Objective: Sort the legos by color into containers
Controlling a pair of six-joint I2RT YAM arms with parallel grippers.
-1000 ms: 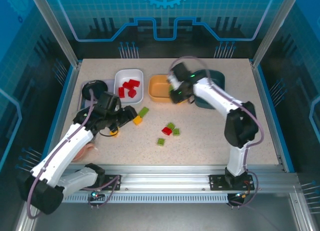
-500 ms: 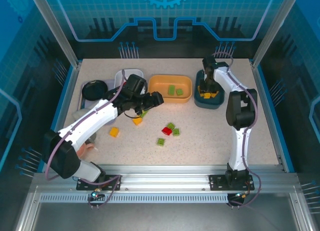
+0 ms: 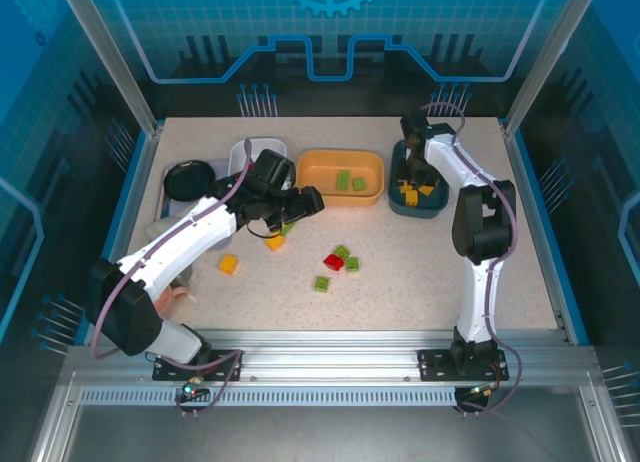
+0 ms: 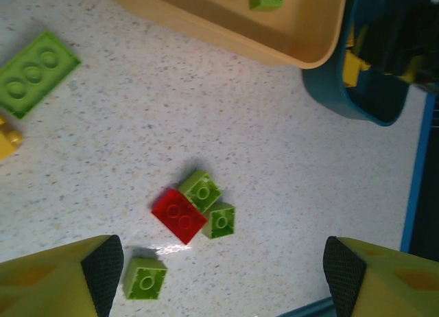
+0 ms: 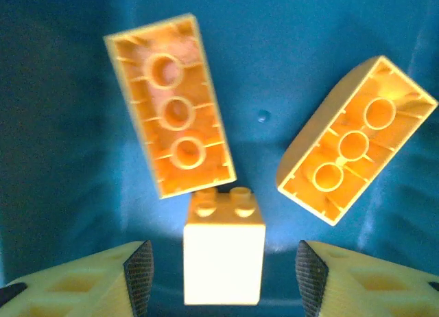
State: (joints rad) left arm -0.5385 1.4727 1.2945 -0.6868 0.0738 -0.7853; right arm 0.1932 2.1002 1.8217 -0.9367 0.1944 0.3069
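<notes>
1. The small yellow brick (image 5: 224,255) is lying in the dark teal bowl (image 5: 62,90) beside two longer yellow bricks (image 5: 171,104), grouped by colour.
2. The right gripper (image 5: 223,265) is hanging over it, jaws parted and clear of it.
3. The left gripper (image 4: 223,262) is hovering wide and empty near the long green brick, likely its next pick.

Glossy plastic legos (image 4: 178,215) on matt speckled table (image 4: 274,159)

**A:** What holds everything?

**B:** A speckled beige table (image 3: 420,272). Along its far side, left to right: a black round dish (image 3: 188,179), a white bowl (image 3: 250,146), an orange bowl (image 3: 340,157) and a dark teal bowl (image 3: 420,208).

**A:** And loose pieces?

**B:** Mid-table, a red brick (image 3: 333,262) touches two green bricks (image 3: 342,251). A single green brick (image 3: 321,282) lies near them. Further left lie two yellow bricks (image 3: 229,264) and a long green brick (image 3: 288,226).
</notes>
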